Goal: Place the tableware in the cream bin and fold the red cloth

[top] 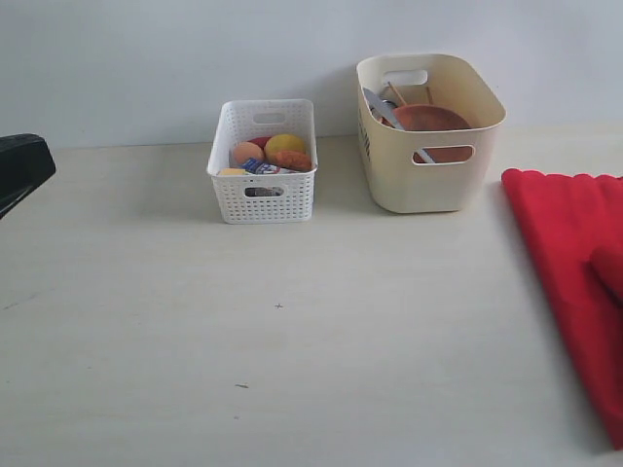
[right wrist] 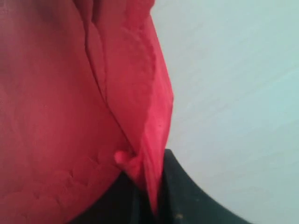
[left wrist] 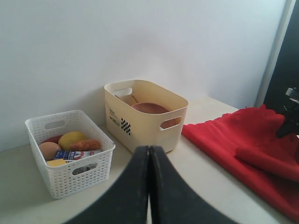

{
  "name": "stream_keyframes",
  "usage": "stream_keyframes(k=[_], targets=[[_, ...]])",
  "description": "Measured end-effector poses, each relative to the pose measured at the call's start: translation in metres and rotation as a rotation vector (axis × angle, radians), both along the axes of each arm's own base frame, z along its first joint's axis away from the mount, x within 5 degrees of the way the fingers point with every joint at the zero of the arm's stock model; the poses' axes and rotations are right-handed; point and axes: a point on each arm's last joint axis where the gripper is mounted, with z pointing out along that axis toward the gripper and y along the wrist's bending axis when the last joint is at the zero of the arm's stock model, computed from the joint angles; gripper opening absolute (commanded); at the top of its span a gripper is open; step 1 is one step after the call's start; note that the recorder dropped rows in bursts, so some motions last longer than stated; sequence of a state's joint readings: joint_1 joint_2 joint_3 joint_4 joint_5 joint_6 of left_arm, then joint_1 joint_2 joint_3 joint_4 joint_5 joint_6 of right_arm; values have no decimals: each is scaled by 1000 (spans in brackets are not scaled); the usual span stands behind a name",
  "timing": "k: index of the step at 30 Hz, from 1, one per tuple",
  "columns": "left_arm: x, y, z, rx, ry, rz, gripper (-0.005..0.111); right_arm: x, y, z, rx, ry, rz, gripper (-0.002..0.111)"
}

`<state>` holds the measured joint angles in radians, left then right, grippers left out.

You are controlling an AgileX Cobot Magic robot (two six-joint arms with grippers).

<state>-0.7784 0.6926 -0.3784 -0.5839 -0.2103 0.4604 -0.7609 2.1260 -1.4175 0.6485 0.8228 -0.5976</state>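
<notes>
The cream bin (top: pixel 428 180) stands at the back right, and the left wrist view also takes in this bin (left wrist: pixel 140 128). Inside it lie the brown wooden plate (top: pixel 428 119) and a metal knife (top: pixel 380 107); the other tableware is hidden. The red cloth (top: pixel 569 253) lies at the right edge with a raised fold near its far side. My right gripper (right wrist: pixel 149 191) is shut on a pinched edge of the cloth (right wrist: pixel 154 130). My left gripper (left wrist: pixel 149 154) is shut on nothing, hanging above the table to the left of both containers.
A white perforated basket (top: pixel 263 195) with an egg, a lemon, a sausage and a small carton stands left of the cream bin. A dark part of the left arm (top: pixel 21 167) shows at the left edge. A wall runs behind both containers.
</notes>
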Motion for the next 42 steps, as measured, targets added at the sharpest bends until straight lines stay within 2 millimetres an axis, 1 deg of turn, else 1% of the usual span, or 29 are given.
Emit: stream_keyframes(k=[12, 18, 22, 27, 32, 38, 42], targets=[[0, 0, 0, 0, 0, 0, 0, 1, 1, 1, 13, -18, -1, 0], [0, 0, 0, 0, 0, 0, 0, 9, -2, 2, 34, -67, -53, 0], [0, 0, 0, 0, 0, 0, 0, 26, -5, 2, 79, -122, -72, 0], [0, 0, 0, 0, 0, 0, 0, 50, -6, -6, 163, -184, -91, 0], [0, 0, 0, 1, 1, -1, 0, 72, -7, -22, 247, -245, -136, 0], [0, 0, 0, 1, 1, -1, 0, 92, -10, -43, 315, -307, -231, 0], [0, 0, 0, 1, 1, -1, 0, 107, -6, -49, 309, -336, -263, 0]])
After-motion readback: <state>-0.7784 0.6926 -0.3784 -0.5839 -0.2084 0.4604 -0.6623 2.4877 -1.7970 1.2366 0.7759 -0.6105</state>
